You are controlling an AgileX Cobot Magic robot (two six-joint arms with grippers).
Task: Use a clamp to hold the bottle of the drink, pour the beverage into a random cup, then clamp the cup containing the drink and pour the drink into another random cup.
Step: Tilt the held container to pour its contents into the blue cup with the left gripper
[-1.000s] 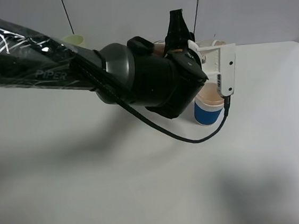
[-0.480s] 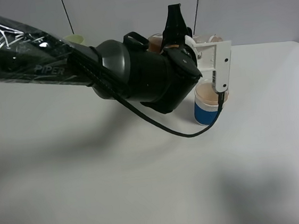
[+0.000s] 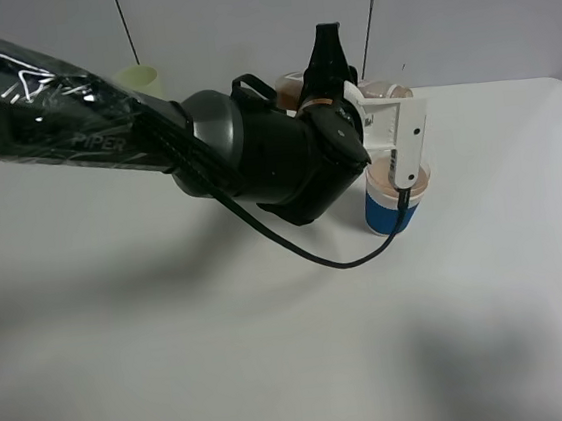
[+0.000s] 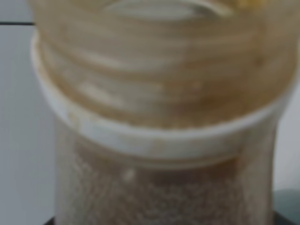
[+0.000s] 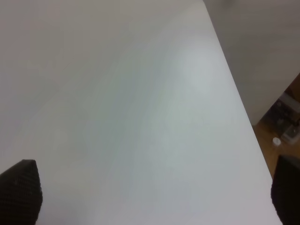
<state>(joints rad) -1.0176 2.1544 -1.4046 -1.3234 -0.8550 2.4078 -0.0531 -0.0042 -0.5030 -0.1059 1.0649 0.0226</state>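
Right hand (image 5: pixel 152 192) sits idle, fingers spread over bare tabletop (image 3: pixel 276 352). Further in, the blue cup (image 3: pixel 386 215) has tan drink in it, so I'd say pour one is about done. Just behind it the left hand (image 3: pixel 319 74) pinches the uncapped bottle (image 4: pixel 159 117), up off the tabletop. Next up: park the bottle clear, then grab the blue cup and tip it into the pale cup (image 3: pixel 389 89) or the yellow cup (image 3: pixel 137 80) at the back.

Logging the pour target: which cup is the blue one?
The blue cup, partly hidden by the left wrist's white camera mount, with brownish drink showing inside. The other clearly visible one, the pale yellow-green cup, stands back left.
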